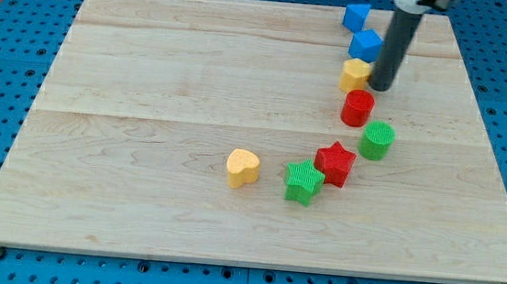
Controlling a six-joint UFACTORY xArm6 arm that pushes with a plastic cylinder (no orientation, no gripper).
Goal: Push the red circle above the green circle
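On the wooden board point(194, 82), eight blocks are counted: two blue, two yellow, two red and two green would make eight, but only one green circle and one green star are seen beside two reds, two yellows and two blues, so eight in all. The two blue blocks point(356, 16) point(366, 45) are placed near the view's top right. A yellow block point(355, 75) is set just below them, and my tip point(381, 87) is seen just to its right, above the red circle point(358, 107). The red circle is found just up and left of the green circle point(377, 140), near but apart. A red star point(334, 162) is touched by a green star point(303, 182). A yellow heart point(242, 169) is set apart at the left. No jaws are carried; only a rod is shown.
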